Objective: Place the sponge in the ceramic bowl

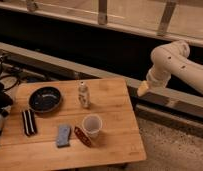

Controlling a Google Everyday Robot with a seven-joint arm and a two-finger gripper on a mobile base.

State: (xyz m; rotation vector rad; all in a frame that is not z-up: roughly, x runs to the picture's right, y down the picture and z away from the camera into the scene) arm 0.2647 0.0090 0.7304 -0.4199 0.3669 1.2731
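Note:
The sponge (63,135), a flat blue-grey pad, lies near the front of the wooden table (115,107), left of a reddish-brown oblong object. The ceramic bowl (45,99), dark navy and shallow, sits at the table's back left, apart from the sponge. My white arm reaches in from the right, and its gripper (143,89) hangs beyond the table's back right corner, well away from both sponge and bowl. Nothing shows in it.
A small bottle (83,94) stands mid-table, right of the bowl. A translucent white cup (91,125) stands near the front, with the reddish-brown object (82,136) beside it. A black striped block (28,122) lies at the left. Dark cables sit off the left edge.

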